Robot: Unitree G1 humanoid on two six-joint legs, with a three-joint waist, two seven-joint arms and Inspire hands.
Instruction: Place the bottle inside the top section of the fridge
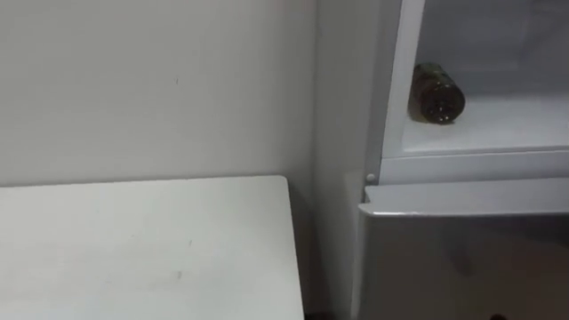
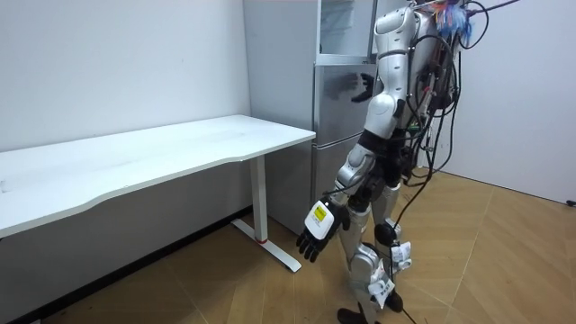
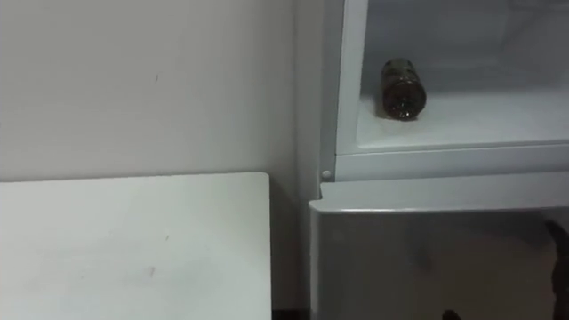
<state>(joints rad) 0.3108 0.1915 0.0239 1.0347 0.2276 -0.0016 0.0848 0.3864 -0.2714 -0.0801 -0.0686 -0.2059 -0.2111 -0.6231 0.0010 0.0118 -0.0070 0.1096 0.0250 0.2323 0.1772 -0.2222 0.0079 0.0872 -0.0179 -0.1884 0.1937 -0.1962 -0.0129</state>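
The bottle (image 1: 437,93) lies on its side, at the left on the floor of the open upper fridge (image 1: 498,133), long axis near to far, one end towards me. The white table (image 1: 142,249) stands left of it. My right hand (image 2: 363,87) is raised before the lower door (image 1: 462,258), fingers spread, empty; my left hand (image 2: 318,236) hangs low, relaxed, holding nothing
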